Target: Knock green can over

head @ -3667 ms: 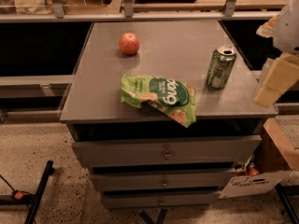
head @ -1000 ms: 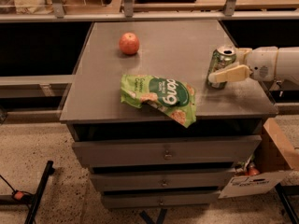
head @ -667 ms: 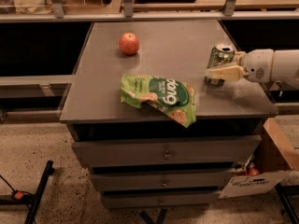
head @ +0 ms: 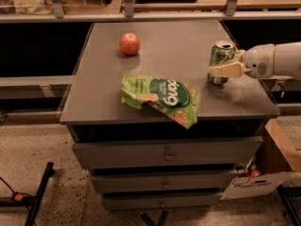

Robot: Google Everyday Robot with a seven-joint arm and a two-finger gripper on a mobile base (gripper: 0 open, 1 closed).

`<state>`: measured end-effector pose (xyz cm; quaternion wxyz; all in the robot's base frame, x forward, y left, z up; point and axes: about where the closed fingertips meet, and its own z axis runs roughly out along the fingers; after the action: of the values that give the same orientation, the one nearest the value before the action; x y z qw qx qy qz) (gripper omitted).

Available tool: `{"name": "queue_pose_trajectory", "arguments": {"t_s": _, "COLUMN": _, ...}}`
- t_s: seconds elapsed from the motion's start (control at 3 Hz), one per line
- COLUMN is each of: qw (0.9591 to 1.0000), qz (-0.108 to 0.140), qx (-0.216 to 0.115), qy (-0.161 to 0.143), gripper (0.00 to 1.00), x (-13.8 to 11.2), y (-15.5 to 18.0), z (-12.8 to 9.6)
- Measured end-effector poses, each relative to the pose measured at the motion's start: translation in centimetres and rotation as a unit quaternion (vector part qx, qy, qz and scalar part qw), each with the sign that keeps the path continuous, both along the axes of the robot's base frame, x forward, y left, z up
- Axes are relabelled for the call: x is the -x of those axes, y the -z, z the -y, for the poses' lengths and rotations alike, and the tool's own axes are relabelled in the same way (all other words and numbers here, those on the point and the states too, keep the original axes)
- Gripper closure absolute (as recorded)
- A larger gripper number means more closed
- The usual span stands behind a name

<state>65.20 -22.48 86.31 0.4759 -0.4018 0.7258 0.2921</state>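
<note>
The green can (head: 220, 55) stands upright on the right side of the grey cabinet top (head: 169, 46), its silver top rim showing. My gripper (head: 217, 71) reaches in from the right on a white arm (head: 277, 60). Its pale fingers (head: 228, 70) are closed around the can's lower half.
A flat green snack bag (head: 161, 97) lies near the front edge of the cabinet top. A red apple (head: 129, 44) sits at the back left. The cabinet has three drawers (head: 165, 154). A cardboard box (head: 280, 159) stands on the floor at the right.
My gripper came in from the right and closed its fingers around the can. The can still stands upright in about the same place.
</note>
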Motion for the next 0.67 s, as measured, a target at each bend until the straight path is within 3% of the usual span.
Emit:
{"name": "queue_pose_trajectory", "arguments": {"t_s": 0.33, "qw": 0.9962, "qz": -0.026, "qx": 0.083, "qy": -0.006, "gripper": 1.00, "x": -0.5, "y": -2.1, "z": 0.3}}
{"name": "queue_pose_trajectory", "arguments": {"t_s": 0.67, "qw": 0.9785, "qz": -0.057, "qx": 0.197, "qy": -0.018, "gripper": 1.00, "x": -0.6, "y": -3.2, "z": 0.5}}
